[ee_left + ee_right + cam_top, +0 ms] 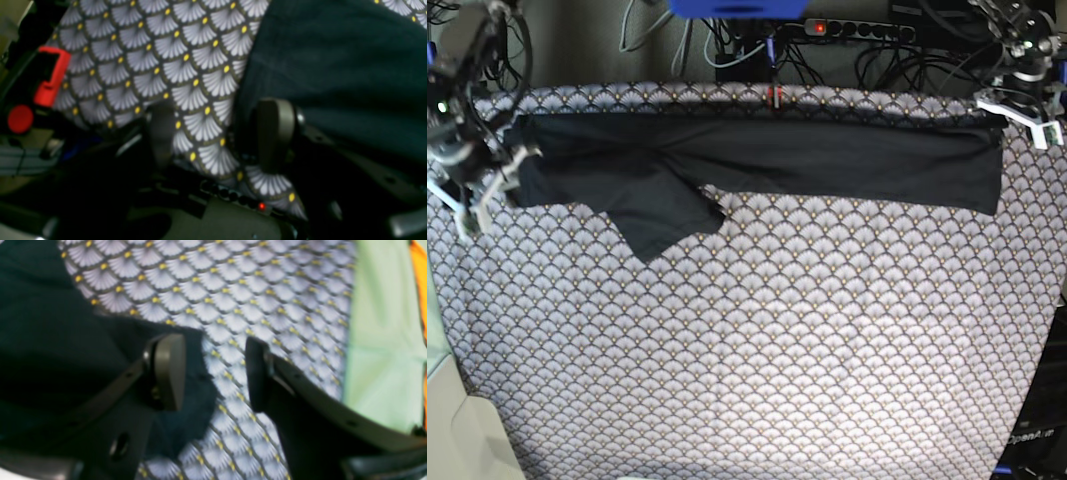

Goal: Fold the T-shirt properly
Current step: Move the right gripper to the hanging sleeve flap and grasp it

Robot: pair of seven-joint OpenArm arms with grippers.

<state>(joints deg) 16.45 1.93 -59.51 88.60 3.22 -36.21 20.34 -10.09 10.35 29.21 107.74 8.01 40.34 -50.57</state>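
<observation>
Two grippers stand at opposite ends of the T-shirt (757,155), which lies folded into a long dark band across the far part of the scallop-patterned cloth (747,340), one sleeve flap hanging out toward the near side. The right gripper (213,373) has its jaws spread, one pad over the shirt's edge, the other over bare cloth, nothing pinched. The left gripper (217,133) is spread too, one finger beside the shirt's edge, holding nothing.
</observation>
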